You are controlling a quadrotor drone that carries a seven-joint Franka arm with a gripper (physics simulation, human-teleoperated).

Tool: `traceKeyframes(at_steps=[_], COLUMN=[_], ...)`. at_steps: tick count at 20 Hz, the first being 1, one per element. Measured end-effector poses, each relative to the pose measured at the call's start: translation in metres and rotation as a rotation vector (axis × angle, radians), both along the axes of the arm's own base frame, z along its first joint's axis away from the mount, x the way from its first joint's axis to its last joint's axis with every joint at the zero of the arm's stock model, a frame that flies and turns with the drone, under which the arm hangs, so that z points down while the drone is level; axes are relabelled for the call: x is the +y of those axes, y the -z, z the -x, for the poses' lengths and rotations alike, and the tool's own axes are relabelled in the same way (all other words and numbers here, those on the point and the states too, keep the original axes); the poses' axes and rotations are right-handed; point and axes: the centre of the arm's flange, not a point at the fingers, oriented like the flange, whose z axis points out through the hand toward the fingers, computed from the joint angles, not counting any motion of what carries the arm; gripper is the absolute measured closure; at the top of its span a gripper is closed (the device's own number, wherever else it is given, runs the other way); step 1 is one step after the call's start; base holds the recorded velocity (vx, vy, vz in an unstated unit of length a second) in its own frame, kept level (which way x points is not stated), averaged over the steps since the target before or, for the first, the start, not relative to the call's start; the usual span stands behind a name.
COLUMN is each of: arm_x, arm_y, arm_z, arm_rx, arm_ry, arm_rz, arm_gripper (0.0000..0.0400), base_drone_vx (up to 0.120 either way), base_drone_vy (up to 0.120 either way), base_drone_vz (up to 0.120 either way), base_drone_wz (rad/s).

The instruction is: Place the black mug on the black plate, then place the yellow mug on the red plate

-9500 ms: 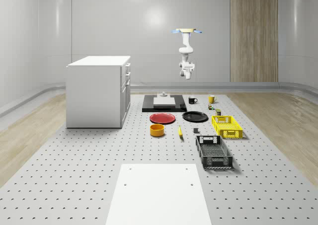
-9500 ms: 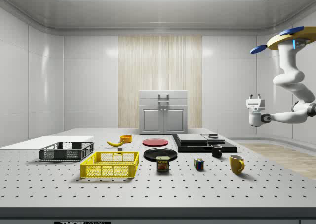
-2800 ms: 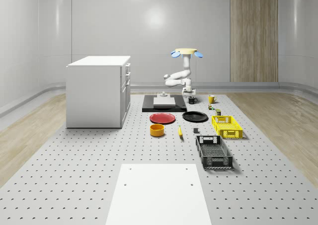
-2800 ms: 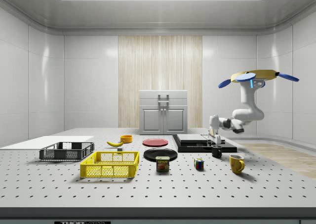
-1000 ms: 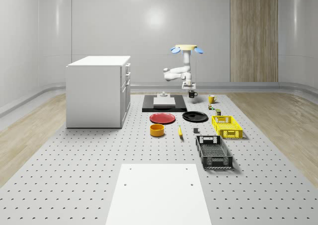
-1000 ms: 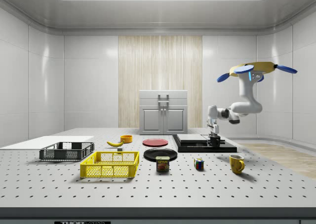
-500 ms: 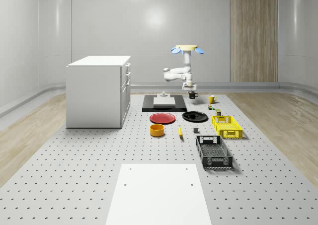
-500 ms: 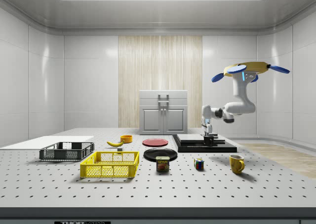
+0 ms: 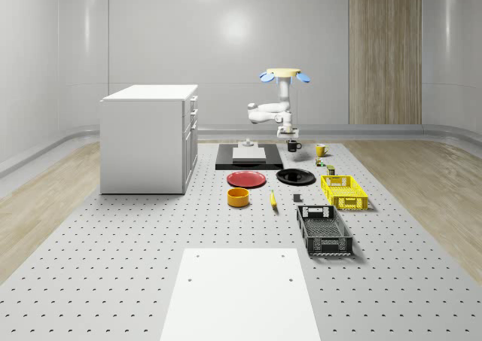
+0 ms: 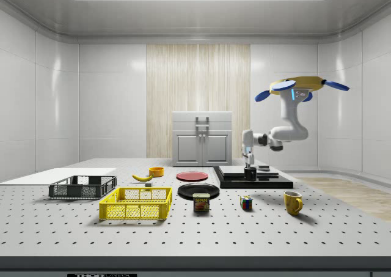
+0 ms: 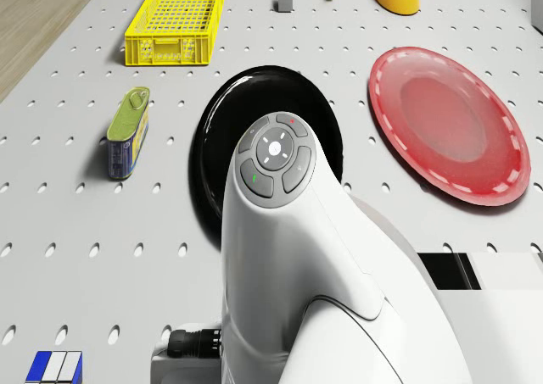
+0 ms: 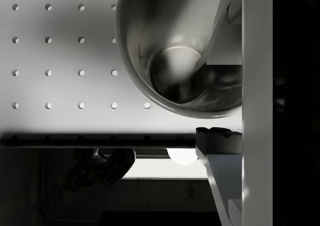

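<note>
Your drone (image 10: 297, 84) hovers above the far end of the bench (image 9: 113, 281), near the black slab (image 9: 249, 159), with the arm folded out and down from it. The hand (image 10: 249, 164) hangs just above that area and is closed on the black mug (image 10: 250, 173), which it holds off the bench surface. In the wrist view you look straight into the black mug's open mouth (image 12: 175, 61), with one finger (image 12: 220, 41) inside the rim and the other outside, so the grip is on the wall of the mug.

The black plate (image 9: 295, 177) lies on the bench nearer the whole-scene camera than the mug; in the drone view the arm covers part of it. The red plate (image 9: 246, 179) lies just beside it, on the whole-scene view's left.

The yellow mug (image 10: 292, 202) stands upright on the bench, well apart from the red plate and on the side view's right of the hand.
</note>
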Motion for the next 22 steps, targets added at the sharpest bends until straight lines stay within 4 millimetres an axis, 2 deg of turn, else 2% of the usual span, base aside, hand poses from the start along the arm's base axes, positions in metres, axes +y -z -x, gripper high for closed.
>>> traceKeyframes(at_steps=[7, 10, 22], arm_x=[0.0000, 0.0000, 0.0000], arm_y=[0.0000, 0.0000, 0.0000], arm_z=[0.0000, 0.0000, 0.0000], arm_rx=[0.000, 0.000, 0.000], arm_ry=[0.000, 0.000, 0.000], arm_rz=[0.000, 0.000, 0.000], arm_gripper=[0.0290, 0.0290, 0.0290], base_drone_vx=[0.120, 0.120, 0.120], base_drone_vy=[0.000, -0.067, 0.000], base_drone_vz=[0.000, 0.000, 0.000], base_drone_wz=[0.000, 0.000, 0.000])
